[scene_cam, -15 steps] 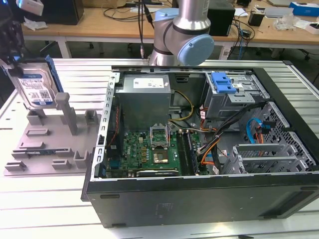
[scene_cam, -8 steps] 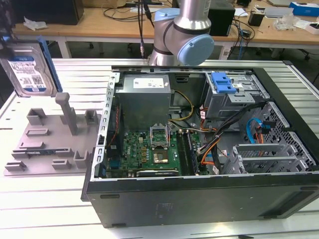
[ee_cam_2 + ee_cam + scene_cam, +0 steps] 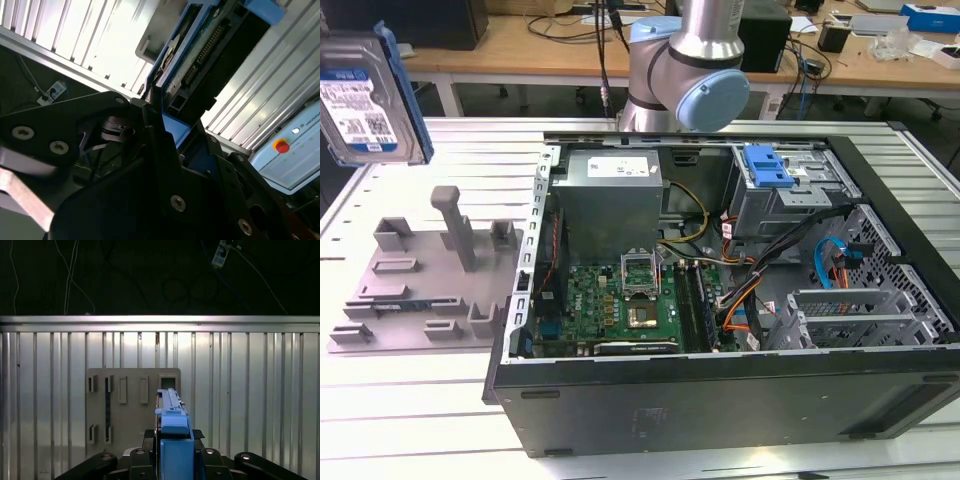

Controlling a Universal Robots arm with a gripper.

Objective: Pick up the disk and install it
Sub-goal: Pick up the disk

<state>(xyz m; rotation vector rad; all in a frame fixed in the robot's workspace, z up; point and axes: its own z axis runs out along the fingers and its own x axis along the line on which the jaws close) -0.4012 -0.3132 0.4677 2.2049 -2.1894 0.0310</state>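
Disk [image 3: 365, 95] is held clamped edgewise by fingers of gripper [image 3: 175, 456]; slipping could be caused by the narrow hold

The ribbed metal table [image 3: 420, 440] carries an open computer case [image 3: 720, 395] on its side. Just beside it, toward the table's edge at the exterior view's left, a grey fixture plate [image 3: 430, 285] lies flat.

The robot's arm [image 3: 705, 30] is a silver tube with pale blue joint caps [image 3: 712, 100]; its gripper [image 3: 174, 434] is matte black, angular, studded with silver screws [image 3: 171, 201].
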